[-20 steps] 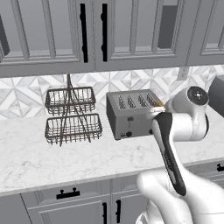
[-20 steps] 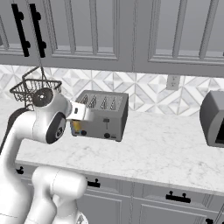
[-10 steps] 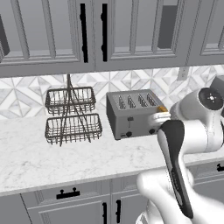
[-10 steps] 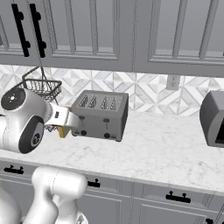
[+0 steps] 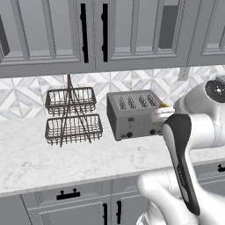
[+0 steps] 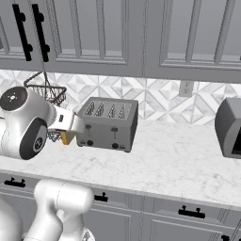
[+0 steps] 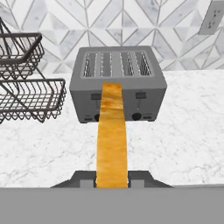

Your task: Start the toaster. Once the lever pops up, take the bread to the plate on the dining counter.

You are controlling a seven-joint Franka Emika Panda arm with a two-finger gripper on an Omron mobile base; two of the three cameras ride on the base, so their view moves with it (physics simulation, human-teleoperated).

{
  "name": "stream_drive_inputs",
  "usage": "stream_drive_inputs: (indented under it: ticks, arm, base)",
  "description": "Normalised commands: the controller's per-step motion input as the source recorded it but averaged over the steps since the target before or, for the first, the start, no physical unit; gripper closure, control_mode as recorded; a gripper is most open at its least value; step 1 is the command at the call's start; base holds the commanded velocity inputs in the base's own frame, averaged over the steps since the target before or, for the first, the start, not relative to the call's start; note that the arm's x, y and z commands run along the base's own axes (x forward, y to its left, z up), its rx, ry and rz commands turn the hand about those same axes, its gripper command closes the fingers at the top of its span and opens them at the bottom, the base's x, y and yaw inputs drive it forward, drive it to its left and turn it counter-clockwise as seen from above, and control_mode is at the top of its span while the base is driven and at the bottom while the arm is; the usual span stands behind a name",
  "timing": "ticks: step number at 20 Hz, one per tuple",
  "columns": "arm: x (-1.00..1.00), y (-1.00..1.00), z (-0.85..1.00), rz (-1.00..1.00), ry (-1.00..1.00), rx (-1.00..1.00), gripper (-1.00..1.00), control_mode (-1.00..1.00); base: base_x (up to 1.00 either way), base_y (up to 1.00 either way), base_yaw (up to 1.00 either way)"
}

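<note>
My pincer point(image 7: 112, 181) is clenched on the bread point(image 7: 112, 135), a golden-yellow slice that I see edge-on in the hand view, running from between my finger tips straight away from me and over the front face of the toaster point(image 7: 118, 83). From my left base camera only a small yellow corner of the slice point(image 5: 165, 105) peeks past my white wrist, just off the toaster's right end; from my right base camera a bit of it point(image 6: 66, 137) hangs below my hand, just left of the toaster point(image 6: 109, 123) and above the marble counter point(image 6: 179, 160).

Beyond the slice, the toaster stands on the wall counter, a boxy grey unit with four slots across its top. On its front I see two small dark levers and dark knobs near the lower edge. I can see that nothing sits in the slots.

To the toaster's left, close beside it, stands the two-tier wire basket rack point(image 5: 72, 115), its upper basket above the lower one on a central post.

Farther back, the wall carries a diamond-patterned tile backsplash point(image 5: 114, 81) with a power outlet point(image 6: 186, 88) to the right of the toaster. Grey panelled upper cabinets point(image 5: 132, 30) with long black handles hang above. At the right edge of the right base camera's picture a grey appliance point(image 6: 229, 127) sits on the same counter, cut off by the frame.
</note>
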Motion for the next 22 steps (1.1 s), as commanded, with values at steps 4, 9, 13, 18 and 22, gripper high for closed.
stream_drive_inputs:
  ticks: [4,9,13,18,22]
  arm:
    - [0.00,0.00,0.00,0.00,0.00,0.00,1.00,1.00]
    - [0.00,0.00,0.00,0.00,0.00,0.00,1.00,1.00]
    - [0.00,0.00,0.00,0.00,0.00,0.00,1.00,1.00]
    - [0.00,0.00,0.00,0.00,0.00,0.00,1.00,1.00]
    - [0.00,0.00,0.00,0.00,0.00,0.00,1.00,1.00]
  base:
    - [-0.18,0.00,0.00]
    - [-0.93,0.21,0.17]
    - [-0.70,0.50,0.84]
    - [-0.23,0.09,1.00]
    - [-0.20,0.05,1.00]
